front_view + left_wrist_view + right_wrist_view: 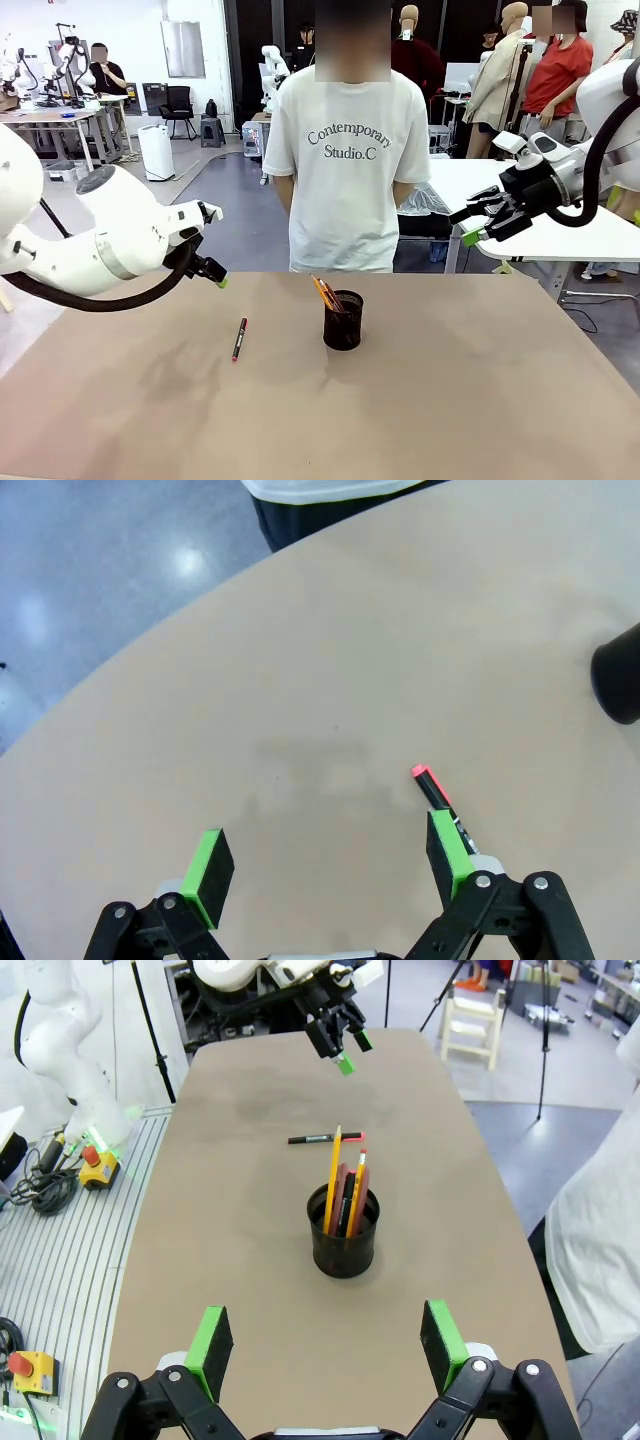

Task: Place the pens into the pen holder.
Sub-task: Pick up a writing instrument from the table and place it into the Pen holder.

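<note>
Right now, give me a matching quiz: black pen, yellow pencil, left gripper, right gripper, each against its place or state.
1. black pen
2. yellow pencil
3. left gripper
4. right gripper

A. standing in the holder
B. open, low, close by the black pen
C. lying flat on the table
D. open, raised high on the right, facing the holder

Pairs: 1-C, 2-A, 3-B, 4-D
</note>
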